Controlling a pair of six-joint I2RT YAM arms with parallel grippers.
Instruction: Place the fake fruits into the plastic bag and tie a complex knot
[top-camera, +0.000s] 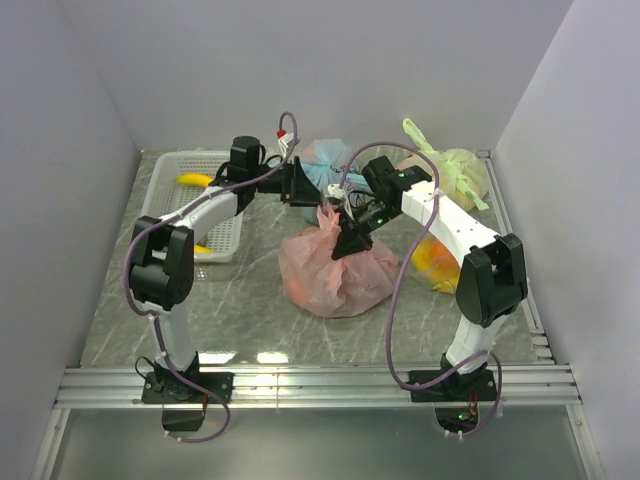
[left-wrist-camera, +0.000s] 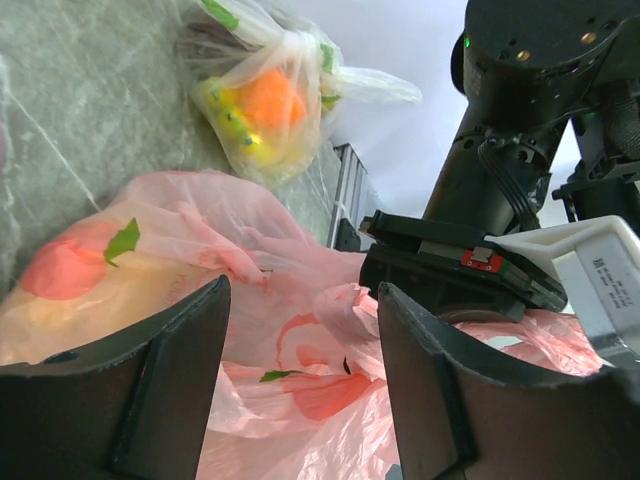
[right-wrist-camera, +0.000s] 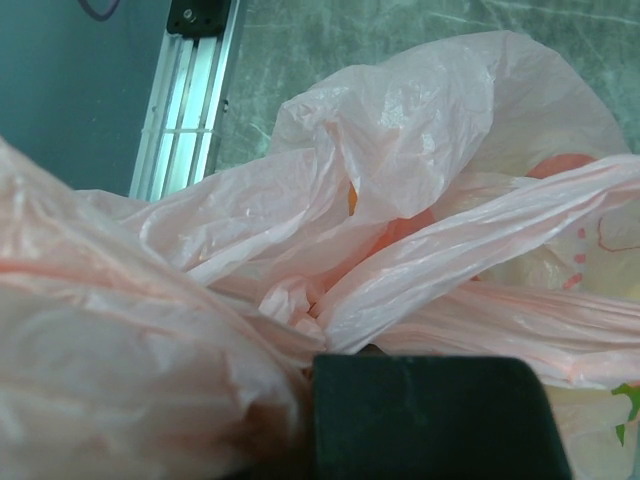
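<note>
Top external: plastic bag (top-camera: 335, 275) sits mid-worktop (top-camera: 240, 320), bulging, its neck gathered at its 12 o'clock. Right end effector (top-camera: 346, 230) is clamped on a pink handle strand there. Left end effector (left-wrist-camera: 300, 300) has fingers apart, nothing between, at 11 o'clock of the neck. Step judged: tying the knot. Next, the left should close on the free handle and cross it over.

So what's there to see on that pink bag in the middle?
The pink bag is thin, crinkly, see-through plastic, bulging and slumped on the grey stone-look table. Reddish shapes with green leaves show on it; print or contents, I cannot tell. Its top is gathered into a peak, where the right claw seems to pinch it. The left claw hangs open close by.
</note>
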